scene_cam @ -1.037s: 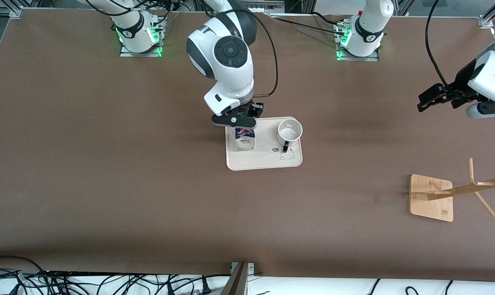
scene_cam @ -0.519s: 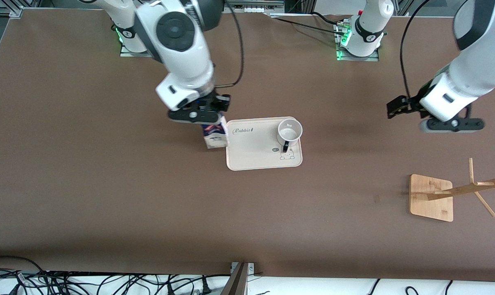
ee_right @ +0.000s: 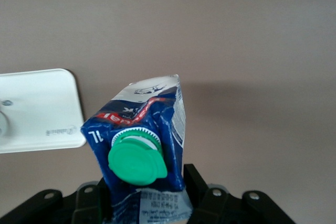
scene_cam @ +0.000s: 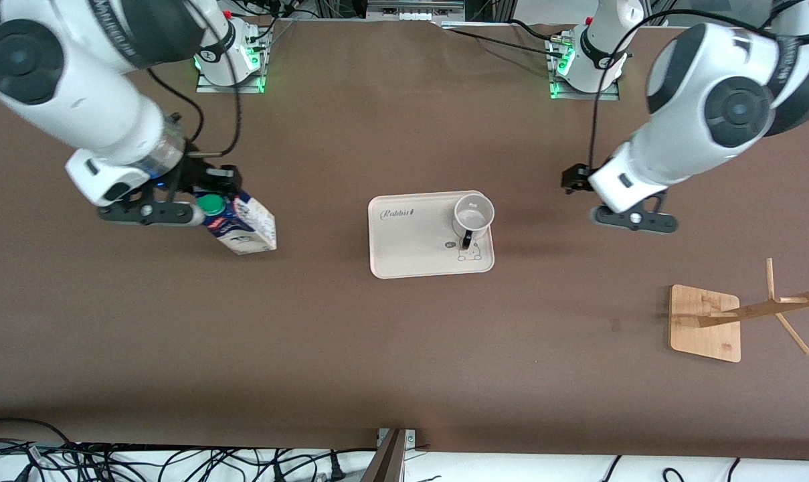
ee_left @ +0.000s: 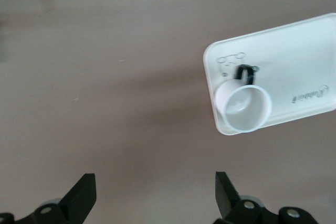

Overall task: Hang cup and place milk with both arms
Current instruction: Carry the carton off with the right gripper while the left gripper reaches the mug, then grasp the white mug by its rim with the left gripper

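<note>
Milk [scene_cam: 240,226] was off the tray [scene_cam: 411,248] and up in the air, pinched at its top in the right hand [scene_cam: 197,204]. A second earlier it was over the tray, already gripped in that hand; half a second earlier it hung at the tray's edge on the right arm's side. Now it hung tilted over bare counter [scene_cam: 310,348], well clear of the tray, toward the right arm's end. In the right wrist view the green cap [ee_right: 137,161] faced the camera and the carton [ee_right: 142,145] sat firmly between the fingers [ee_right: 197,182].

Cup [scene_cam: 473,215] had not moved: upright on the tray's corner toward the left arm's end, handle turned toward the front edge of the counter.

Left hand [scene_cam: 635,219] had swung in from the counter's edge at the left arm's end over the last second. It now hung over bare counter between tray and that edge, near the cup but not over it. In the left wrist view its fingers [ee_left: 81,198] were spread wide with nothing between them, and the cup [ee_left: 243,106] showed ahead.

Rack [scene_cam: 712,321] stood toward the corner at the left arm's end, nearer the front camera, pegs bare.

Judgement: milk half is in the carry stage, with the set-down still to come. Cup half is only at the approach; grasp, lift and hang all remain. The tilt of the carton may matter at set-down.
</note>
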